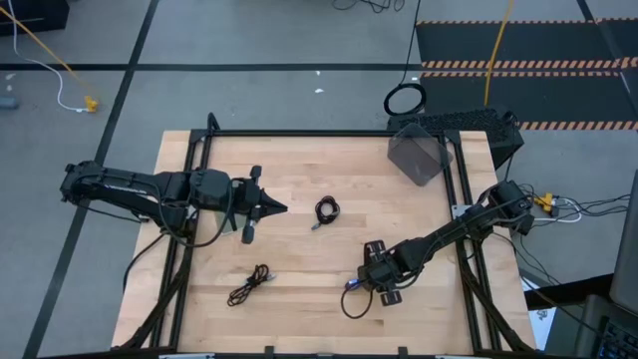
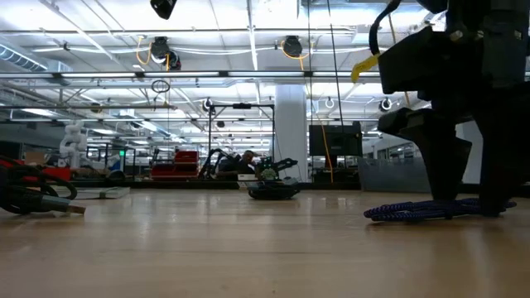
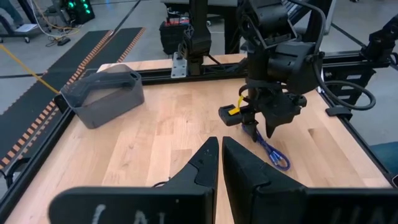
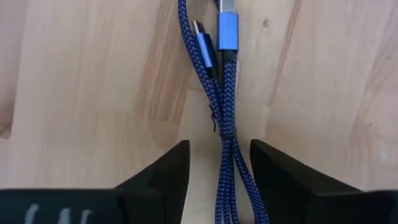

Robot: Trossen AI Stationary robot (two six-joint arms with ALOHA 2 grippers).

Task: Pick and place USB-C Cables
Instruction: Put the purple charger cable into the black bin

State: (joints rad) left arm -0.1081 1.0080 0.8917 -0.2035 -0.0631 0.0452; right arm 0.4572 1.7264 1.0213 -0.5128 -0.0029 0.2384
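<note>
On the wooden table (image 1: 299,179), the right gripper's (image 4: 217,165) parted fingers straddle the braided blue-purple cable (image 4: 221,93) with 2 connectors.

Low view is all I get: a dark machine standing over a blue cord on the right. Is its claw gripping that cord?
Observer: No. The right wrist view shows the right claw open, one finger on either side of the blue cable.
Operator: Any more cables?
Observer: From above, two: a middle black cable and a second black cable nearer the table's front left.
Operator: And the other arm?
Observer: The left claw is shut, pointing toward the middle black cable.
</note>
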